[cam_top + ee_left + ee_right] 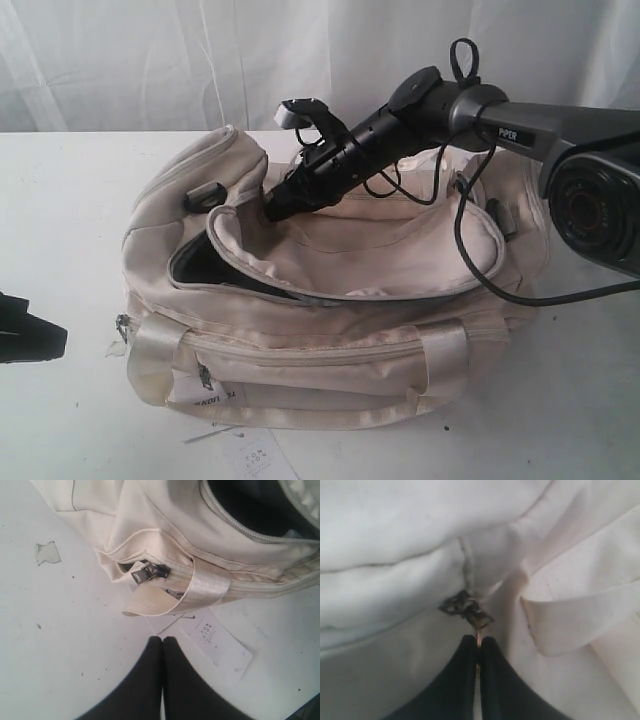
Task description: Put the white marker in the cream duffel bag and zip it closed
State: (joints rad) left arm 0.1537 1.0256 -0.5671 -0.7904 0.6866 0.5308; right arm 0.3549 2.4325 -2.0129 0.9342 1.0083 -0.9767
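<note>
The cream duffel bag (pixel 330 350) lies on the white table with its main opening gaping and the black lining showing. My right gripper (pixel 270 210) reaches across to the bag's far left end. In the right wrist view this gripper (pixel 478 640) is shut on the thin tab of a dark zipper pull (pixel 470 611), with cream fabric (pixel 395 520) all around. My left gripper (pixel 55 340) hovers over the table's left edge, shut and empty (pixel 162 640), just short of the bag's end pocket (pixel 150 525). The white marker is out of view.
Paper tags (pixel 215 640) lie on the table by the bag's front corner (pixel 250 455). An end-pocket zipper pull (pixel 147 572) and a satin handle strap (pixel 205 585) sit close to the left gripper. A black cable (pixel 480 270) hangs over the bag's right side.
</note>
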